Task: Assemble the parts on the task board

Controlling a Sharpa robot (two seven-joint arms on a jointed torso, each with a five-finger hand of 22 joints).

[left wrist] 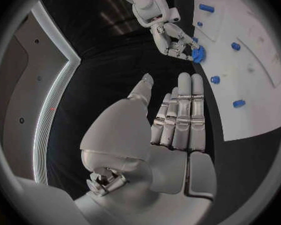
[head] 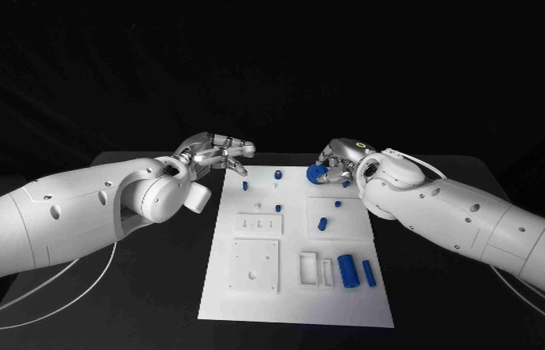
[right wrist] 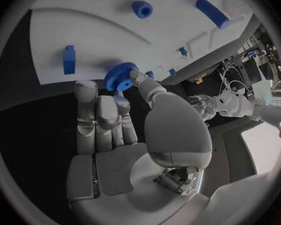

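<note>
White rectangular task board [head: 298, 303]: lies mid-worktop, its far edge near the far edge of the black worktop [head: 136, 318]; bare black surface borders both long sides.

Blue toothed gear wheel [head: 315, 176]: round, with a centre hole, at the board's far right corner, pinched between the fingertips of the silver right hand [head: 336, 163].

Silver left hand [head: 219, 153]: just off the board's far left corner, fingers straight and apart, holding nothing.

Small blue parts: pegs [head: 278, 175] stand near the far edge; two cylinders [head: 347, 271] lie side by side by the near right edge, beside white recessed slots [head: 309, 266].
</note>
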